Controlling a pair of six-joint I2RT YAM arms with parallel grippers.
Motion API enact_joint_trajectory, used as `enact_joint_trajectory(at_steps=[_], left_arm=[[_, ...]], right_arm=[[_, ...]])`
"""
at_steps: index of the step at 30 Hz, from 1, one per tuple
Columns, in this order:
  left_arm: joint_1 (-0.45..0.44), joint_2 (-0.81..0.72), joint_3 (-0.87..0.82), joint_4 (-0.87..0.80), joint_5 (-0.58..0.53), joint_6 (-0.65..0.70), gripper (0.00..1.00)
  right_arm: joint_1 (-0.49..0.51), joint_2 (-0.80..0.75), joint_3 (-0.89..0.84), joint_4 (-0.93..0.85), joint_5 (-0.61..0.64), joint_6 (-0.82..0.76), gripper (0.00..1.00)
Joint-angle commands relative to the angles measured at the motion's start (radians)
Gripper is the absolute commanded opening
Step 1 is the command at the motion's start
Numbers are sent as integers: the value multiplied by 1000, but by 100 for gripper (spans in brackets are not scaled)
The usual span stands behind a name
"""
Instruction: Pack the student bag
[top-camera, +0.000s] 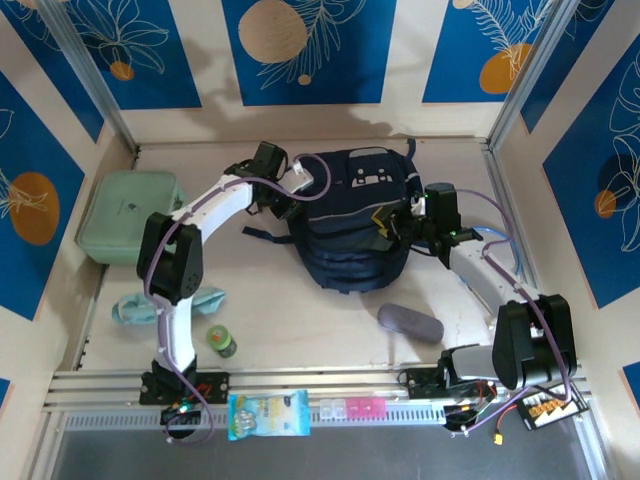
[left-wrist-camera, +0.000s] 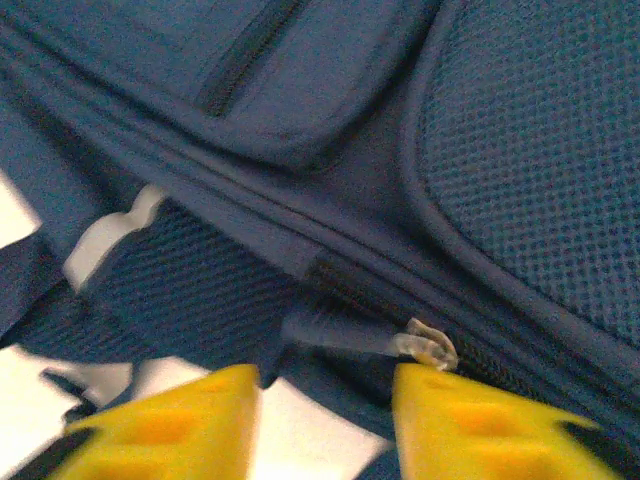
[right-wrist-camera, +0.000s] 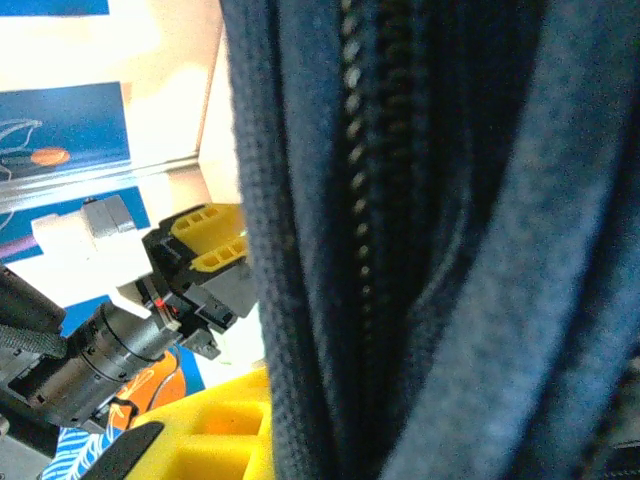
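Note:
The student bag, dark navy with black straps, lies in the middle of the table. My left gripper is at the bag's left side. In the left wrist view the left gripper stands open, its yellow fingers either side of a translucent zip pull on the bag's seam, not closed on it. My right gripper is at the bag's right side. One yellow finger presses against a fold of navy fabric with a zip line; the other finger is hidden behind it.
A mint green zip case sits at the far left, with a teal cloth and a small green roll nearer me. A grey pouch lies right of centre. A snack packet and pill box rest on the front rail.

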Motion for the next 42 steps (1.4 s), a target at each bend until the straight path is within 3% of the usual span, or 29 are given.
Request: enact_joint_trajectory(at_steps=[1,3,5,7,9,12,13,18,21,24,28,33,38,42], left_arm=[[18,-178,-127,152,-110,-224,57],[18,-269,-245,229,-141,-316,67],[19,-341,-332,248,-212,-399,71],[19,-391,-384,205,-313,-499,72],[18,-436,-422,117,-422,-680,78],[14,-509,-504,92,-390,-789,84],[13,-539,-542,98,-384,-814,86],[17,-727,-701,132,-426,-903,91],[24,-808,-752,106,-434,-939,92],[35,-859,-783,65,-426,-975,92],[61,-908,-830,27,-384,-1024,93],[94,-963,-877,-27,-359,-1077,94],[98,-1025,-944,-82,-355,-1150,94],[123,-1056,-956,-239,-439,-1235,94]], right_arm=[[44,-6,-4,34,-47,-38,20],[61,20,7,40,-35,-34,20],[84,51,20,59,-25,-37,20],[116,86,48,59,-9,-47,19],[156,136,88,48,-5,-81,19],[196,178,117,11,27,-106,22],[200,182,118,2,36,-112,26],[206,105,112,-140,148,-183,67],[205,6,85,-204,224,-233,81],[204,-91,80,-296,314,-279,89],[202,-205,78,-401,431,-325,90],[202,-287,79,-407,508,-371,90],[211,-262,89,-358,514,-372,88],[251,-205,88,-298,508,-347,86]])
